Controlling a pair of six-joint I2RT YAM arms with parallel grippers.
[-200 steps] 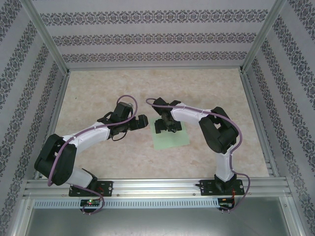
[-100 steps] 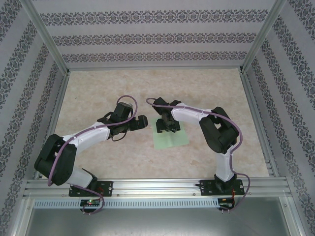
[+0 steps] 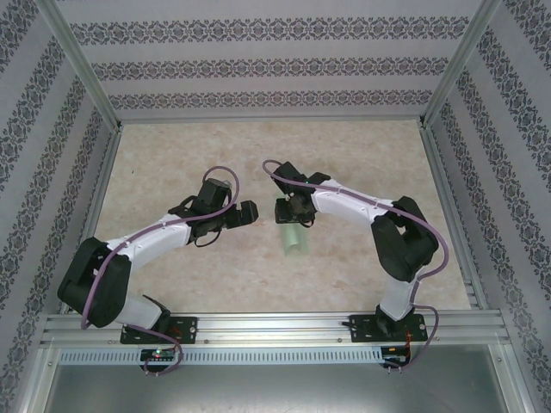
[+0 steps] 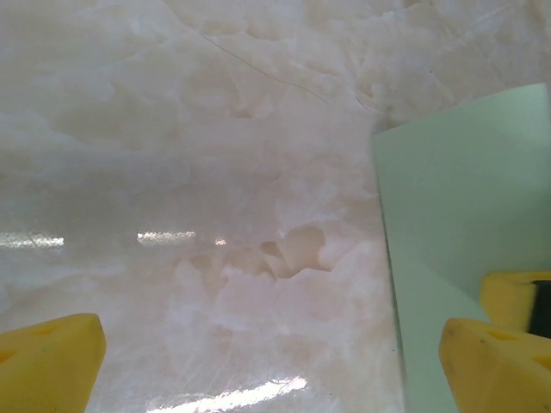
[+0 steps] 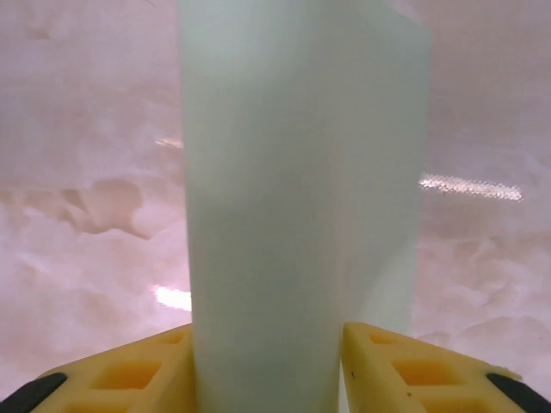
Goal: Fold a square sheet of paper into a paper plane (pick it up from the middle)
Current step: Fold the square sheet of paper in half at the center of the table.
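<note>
The right pincer (image 3: pixel 293 209) sits at the centre of the overhead view. Its yellow pads (image 5: pixel 142 379) press against either side of the square sheet of paper (image 3: pixel 294 238), which rises between them as a tall arched fold in the right wrist view. From above, the sheet shows as a narrow pale green strip just below that pincer, so it is bowed rather than flat. Whether its lower end rests on the marbled counter (image 3: pixel 172 155) I cannot tell.

The left pincer (image 3: pixel 246 213) is spread wide just to the left of the sheet and is not touching it. In its own view the sheet lies at the right of the frame.

The step in hand looks to be the pinch at the sheet's middle, which sets the centre crease. To do it well, the two halves should hang evenly from the pads. In the right wrist view the fold flares toward the upper right, so the halves may not be matched, and it is worth squaring them before pressing harder.

- Squeeze only enough to hold, since thin paper crumples or twists easily.
- Move the right pincer slowly and straight so the free halves do not swing.
- Bring the left pincer in low and wide, and close on a free edge only once the edges line up.
</note>
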